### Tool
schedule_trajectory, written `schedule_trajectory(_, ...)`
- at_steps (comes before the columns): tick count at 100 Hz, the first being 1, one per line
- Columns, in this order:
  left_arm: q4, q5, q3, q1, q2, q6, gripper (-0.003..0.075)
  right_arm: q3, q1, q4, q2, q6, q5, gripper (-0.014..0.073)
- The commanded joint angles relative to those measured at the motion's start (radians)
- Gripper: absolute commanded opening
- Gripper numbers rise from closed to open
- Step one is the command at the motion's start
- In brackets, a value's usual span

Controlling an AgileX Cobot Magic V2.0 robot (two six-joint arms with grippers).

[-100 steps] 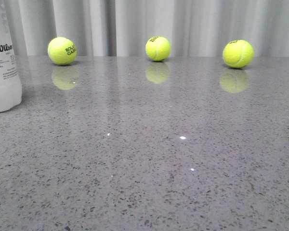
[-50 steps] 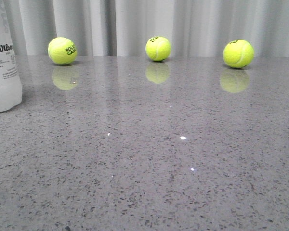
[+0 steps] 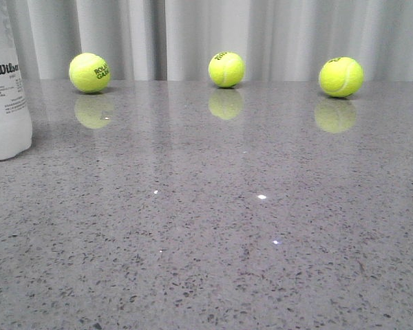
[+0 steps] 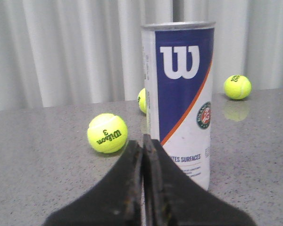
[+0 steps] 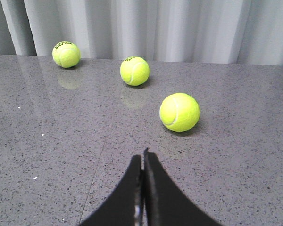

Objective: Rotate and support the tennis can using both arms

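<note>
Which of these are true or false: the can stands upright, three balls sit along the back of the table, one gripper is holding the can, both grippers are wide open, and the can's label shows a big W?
1. The can stands upright on the table. True.
2. Three balls line the back of the table in the front view. True: left ball, middle ball, right ball.
3. One gripper is holding the can. False: the left gripper is apart from it, and the right gripper faces only balls.
4. Both grippers are wide open. False: the fingers of each are pressed together.
5. The can's label shows a big white W. True.
</note>
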Motion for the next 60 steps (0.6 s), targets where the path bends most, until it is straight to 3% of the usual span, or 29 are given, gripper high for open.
schedule_trajectory(1, 0.006, -0.095, 0.015, 0.03, -0.031, -0.018, -0.0021, -0.025, -0.005, -0.013, 0.008, 0.0, -0.085, -0.007)
schedule_trajectory(30, 0.02, -0.102, 0.152, 0.125, -0.193, -0.018, -0.0021, -0.025, -0.005, -0.013, 0.008, 0.0, -0.085, -0.007)
schedule_trajectory(60, 0.024, -0.123, 0.19, 0.172, -0.191, -0.018, -0.0021, -0.025, -0.005, -0.013, 0.01, 0.0, -0.083, -0.007)
